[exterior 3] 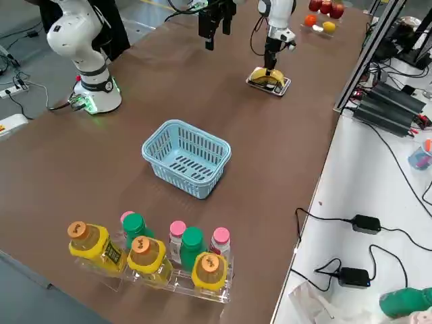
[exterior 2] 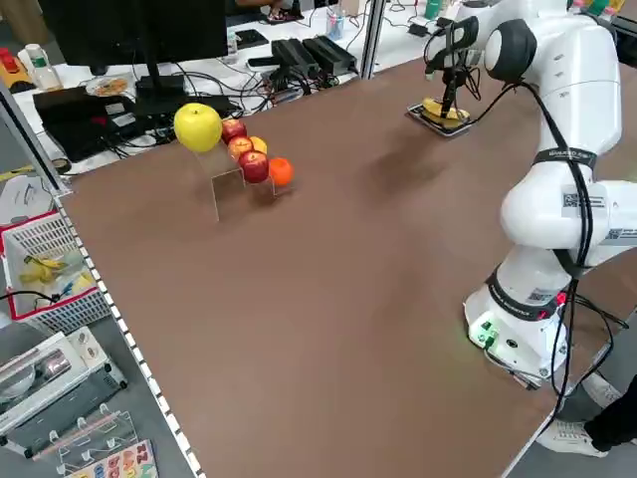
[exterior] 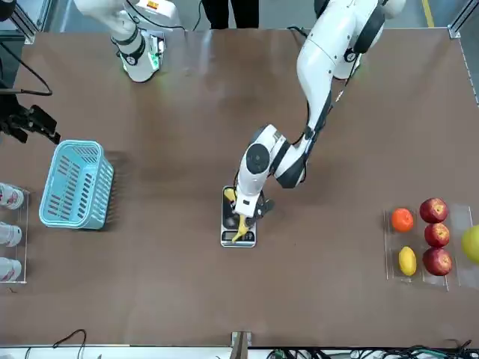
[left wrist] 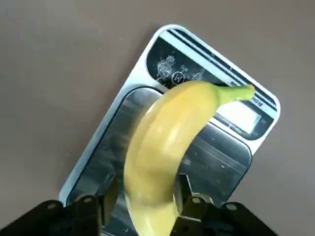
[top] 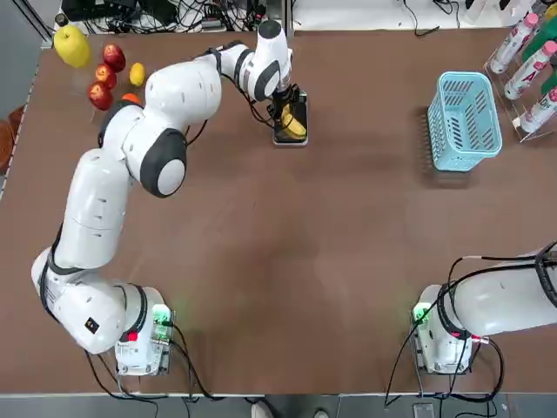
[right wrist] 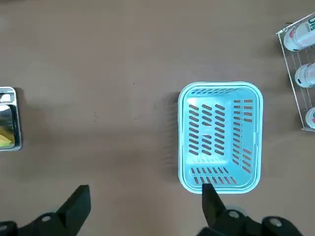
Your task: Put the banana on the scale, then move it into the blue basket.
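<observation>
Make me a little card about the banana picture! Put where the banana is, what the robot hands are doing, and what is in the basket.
banana: lying on the scale, stem end over the display
left gripper: right over the scale, jaws on either side of the banana's end, a little apart
right gripper: parked high above the table, jaws wide open, holding nothing
blue basket: nothing in it, far from the scale
other fruit: apples, an orange and a lemon at the table edge

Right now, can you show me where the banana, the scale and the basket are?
banana [left wrist: 162,147]: left wrist view, middle of its body.
scale [left wrist: 197,66]: left wrist view, black top panel.
basket [top: 487,146]: top view, near rim.
</observation>
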Tool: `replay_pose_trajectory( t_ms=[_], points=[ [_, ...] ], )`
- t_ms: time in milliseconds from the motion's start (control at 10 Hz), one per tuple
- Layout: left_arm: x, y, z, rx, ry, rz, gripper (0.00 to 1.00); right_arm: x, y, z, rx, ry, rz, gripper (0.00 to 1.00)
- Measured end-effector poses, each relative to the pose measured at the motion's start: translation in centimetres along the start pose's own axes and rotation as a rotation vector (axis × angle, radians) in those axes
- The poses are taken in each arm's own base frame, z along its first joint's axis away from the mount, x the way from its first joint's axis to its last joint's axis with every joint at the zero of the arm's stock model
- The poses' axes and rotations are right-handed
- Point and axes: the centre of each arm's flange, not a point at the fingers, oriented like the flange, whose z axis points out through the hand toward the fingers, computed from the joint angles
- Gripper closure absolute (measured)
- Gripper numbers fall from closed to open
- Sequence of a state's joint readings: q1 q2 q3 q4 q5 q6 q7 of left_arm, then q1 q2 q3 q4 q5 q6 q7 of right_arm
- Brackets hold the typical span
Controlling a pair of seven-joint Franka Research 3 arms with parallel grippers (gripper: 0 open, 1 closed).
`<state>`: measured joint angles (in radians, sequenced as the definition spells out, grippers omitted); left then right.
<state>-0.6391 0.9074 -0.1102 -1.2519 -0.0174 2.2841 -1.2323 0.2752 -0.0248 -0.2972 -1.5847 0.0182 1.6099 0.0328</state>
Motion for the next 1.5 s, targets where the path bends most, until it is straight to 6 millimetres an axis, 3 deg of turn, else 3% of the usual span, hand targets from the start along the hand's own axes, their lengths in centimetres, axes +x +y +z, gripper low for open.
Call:
replay_pose_trajectory(
  t_ms=[200, 300, 500, 600, 700, 800, 1000, 1100, 1300, 1500],
  points=[
    [0.6, 0.9, -3.0, -0.022, 0.010, -0.006, 0.08, 0.0, 0.0, 0.2, 0.000, 0.000, 0.000, 0.00],
    [1.4, 0.9, -6.3, -0.010, 0.003, -0.024, 0.00, 0.1, -0.2, 0.3, 0.000, 0.002, -0.004, 0.00],
    [5.7, -0.7, -16.9, -0.036, -0.004, -0.098, 0.00, 0.3, -2.3, 0.5, 0.001, 0.016, -0.042, 0.00],
    [8.3, -2.7, -22.3, -0.029, 0.001, -0.126, 0.00, 0.6, -4.8, 0.8, -0.001, 0.021, -0.084, 0.00],
    [10.8, -5.6, -26.4, 0.004, -0.002, -0.133, 0.00, 1.4, -8.4, 1.1, -0.007, 0.029, -0.139, 0.00],
    [13.4, -8.8, -29.4, 0.045, -0.015, -0.120, 0.00, 2.4, -12.6, 1.8, -0.018, 0.033, -0.199, 0.00],
    [18.8, -15.3, -33.4, 0.086, -0.038, -0.068, 0.00, 4.2, -22.4, 3.9, -0.049, 0.037, -0.317, 0.00],
    [20.6, -18.3, -34.2, 0.111, -0.061, -0.039, 0.00, 4.6, -27.6, 5.8, -0.041, 0.037, -0.322, 0.00],
    [23.4, -22.4, -34.7, 0.136, -0.101, 0.051, 0.00, 5.9, -35.8, 12.4, 0.000, 0.049, -0.268, 0.00],
    [25.0, -26.1, -38.5, 0.140, -0.074, 0.197, 0.00, 6.4, -41.0, 21.0, 0.006, 0.063, -0.305, 0.00]
  ],
)
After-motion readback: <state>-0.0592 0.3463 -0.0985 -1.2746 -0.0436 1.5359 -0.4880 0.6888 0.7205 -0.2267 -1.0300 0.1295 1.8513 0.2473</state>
